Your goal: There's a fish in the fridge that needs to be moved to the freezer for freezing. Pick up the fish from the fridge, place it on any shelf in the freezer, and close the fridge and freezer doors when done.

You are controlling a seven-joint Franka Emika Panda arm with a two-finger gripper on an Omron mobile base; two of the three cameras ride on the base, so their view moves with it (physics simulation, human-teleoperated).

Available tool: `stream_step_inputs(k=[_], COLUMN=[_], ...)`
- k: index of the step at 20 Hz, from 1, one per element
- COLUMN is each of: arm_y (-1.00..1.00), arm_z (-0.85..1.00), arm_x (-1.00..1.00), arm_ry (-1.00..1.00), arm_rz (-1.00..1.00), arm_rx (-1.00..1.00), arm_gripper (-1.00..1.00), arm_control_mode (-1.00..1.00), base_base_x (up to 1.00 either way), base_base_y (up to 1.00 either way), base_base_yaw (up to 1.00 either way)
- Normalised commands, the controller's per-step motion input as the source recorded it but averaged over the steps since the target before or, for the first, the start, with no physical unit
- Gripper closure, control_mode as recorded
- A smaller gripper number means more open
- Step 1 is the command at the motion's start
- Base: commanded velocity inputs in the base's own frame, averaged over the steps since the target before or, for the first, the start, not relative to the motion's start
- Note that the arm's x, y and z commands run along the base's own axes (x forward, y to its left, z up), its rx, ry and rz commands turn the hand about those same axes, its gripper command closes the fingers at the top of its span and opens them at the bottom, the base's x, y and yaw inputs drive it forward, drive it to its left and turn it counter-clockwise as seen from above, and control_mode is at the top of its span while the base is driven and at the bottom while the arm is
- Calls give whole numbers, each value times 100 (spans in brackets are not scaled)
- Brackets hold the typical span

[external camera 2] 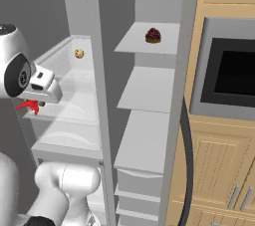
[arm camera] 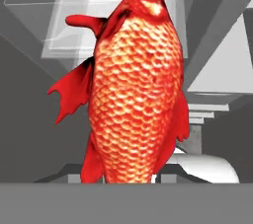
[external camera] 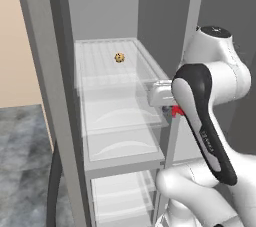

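The fish (arm camera: 133, 85) is pinched in the pincer (external camera 2: 31, 104), with the jaws closed in on its body, and it hangs close in front of the hand camera, so its red-orange scales are seen very big in the hand view. In the base views only a small red bit of the fish is seen poking out under the white hand, at the front edge of the fridge (external camera: 50, 96). The fish is held out in the open air, just in front of the clear glass shelves, most likely so that it can be carried across without bumping anything. Behind the pincer and a little above it, a round tan speckled ball (external camera: 119, 57) is left on a glass shelf, well apart from the fish. To the right of the pincer, past the grey middle wall, the freezer (external camera 2: 149, 120) is found, with its plain grey shelves one over the other. A dark red-brown lump (external camera 2: 153, 35) is kept on the top one, up and to the right of the pincer. The shelf (external camera 2: 147, 88) below it is bare and is about level with the pincer, so it looks like an easy spot for the fish. The fish has been taken up but is not yet put down in the freezer, and both sections stand open, so the doors are yet to be closed.
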Motion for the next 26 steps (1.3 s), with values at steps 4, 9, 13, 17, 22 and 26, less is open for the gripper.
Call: stream_step_inputs(k=[4, 9, 13, 17, 22, 26], arm_y=[-85, -89, -63, -58, -21, -24], arm_z=[17, 0, 1, 16, 0, 0], arm_x=[-58, -6, 1, 0, 27, 47], arm_ry=[-17, -14, -6, -1, 3, 3], arm_rz=[3, 0, 0, 0, -1, 0], arm_rx=[-1, 0, 0, 0, 0, 0], arm_gripper=[100, 100, 100, 100, 100, 100], arm_control_mode=[-100, -100, -100, -100, -100, -100], base_base_x=[0, 0, 0, 0, 0, 0], base_base_y=[0, 0, 0, 0, 0, 0], base_base_yaw=[0, 0, 0, 0, 0, 0])
